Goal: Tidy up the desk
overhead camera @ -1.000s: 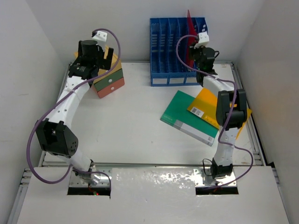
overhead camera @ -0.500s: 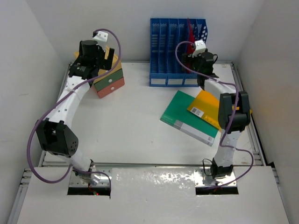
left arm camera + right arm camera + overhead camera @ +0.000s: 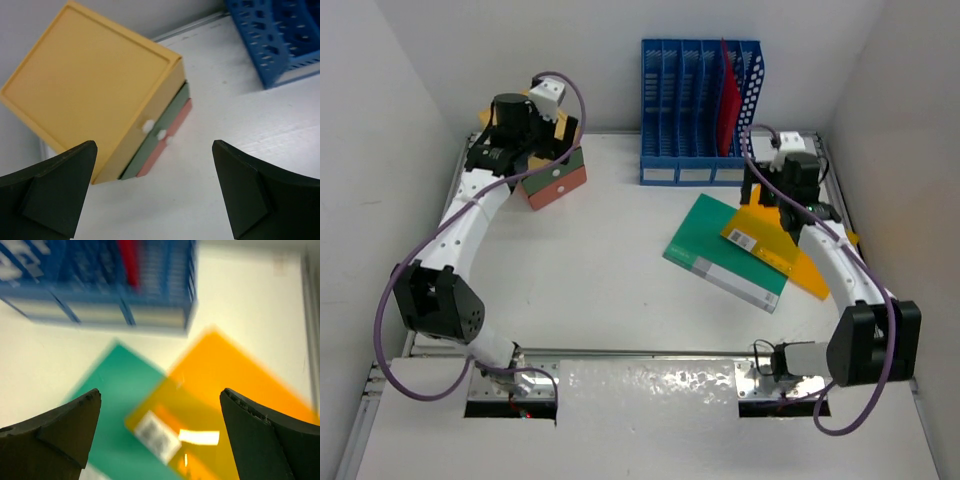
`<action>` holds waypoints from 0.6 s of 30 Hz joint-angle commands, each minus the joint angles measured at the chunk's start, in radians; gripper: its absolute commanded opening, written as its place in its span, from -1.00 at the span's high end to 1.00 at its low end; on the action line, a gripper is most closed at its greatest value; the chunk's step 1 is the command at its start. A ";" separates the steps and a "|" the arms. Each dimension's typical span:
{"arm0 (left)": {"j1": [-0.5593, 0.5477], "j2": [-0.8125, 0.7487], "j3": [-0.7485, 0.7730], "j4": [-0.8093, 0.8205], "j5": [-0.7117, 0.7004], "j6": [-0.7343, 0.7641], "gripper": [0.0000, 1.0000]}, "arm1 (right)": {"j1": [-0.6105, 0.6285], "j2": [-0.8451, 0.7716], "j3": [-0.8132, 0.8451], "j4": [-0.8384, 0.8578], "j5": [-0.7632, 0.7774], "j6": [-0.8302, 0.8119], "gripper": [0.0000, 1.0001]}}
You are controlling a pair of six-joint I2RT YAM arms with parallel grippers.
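Observation:
The white desk [image 3: 600,270] carries a green folder [image 3: 720,250] with an orange folder [image 3: 775,250] lying partly over it at the right. My right gripper [image 3: 782,202] hovers open above the orange folder [image 3: 240,380] and the green folder [image 3: 112,405], with nothing between its fingers [image 3: 55,427]. A red folder [image 3: 726,100] stands in the blue file rack [image 3: 685,110] at the back. My left gripper [image 3: 548,150] hangs open over the yellow-green-orange drawer box [image 3: 558,185]; the drawer box [image 3: 95,95] lies beyond the fingertips [image 3: 252,195], untouched.
White walls close in the desk at the left, back and right. Metal rails [image 3: 865,280] run along its edges. The blue rack [image 3: 280,35] stands just right of the drawer box. Both arm bases sit at the near edge.
My right gripper opened and drew back from the rack toward the orange folder; the red folder now stands in the rack. The left gripper turned slightly over the drawer box.

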 commanded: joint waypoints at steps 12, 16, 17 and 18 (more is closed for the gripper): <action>-0.544 0.154 0.001 -0.048 0.191 0.010 -0.45 | -0.340 -0.292 -0.547 -0.001 0.103 0.398 -0.98; -0.618 0.355 0.167 -0.058 0.276 -0.045 -0.44 | -0.438 -0.263 -0.559 -0.010 0.115 0.403 -0.98; -0.618 0.404 0.191 -0.065 0.318 -0.056 -0.48 | -0.459 -0.243 -0.553 -0.016 0.152 0.397 -0.98; -0.618 0.405 0.211 -0.063 0.333 -0.065 -0.48 | -0.470 -0.232 -0.549 -0.016 0.152 0.397 -0.98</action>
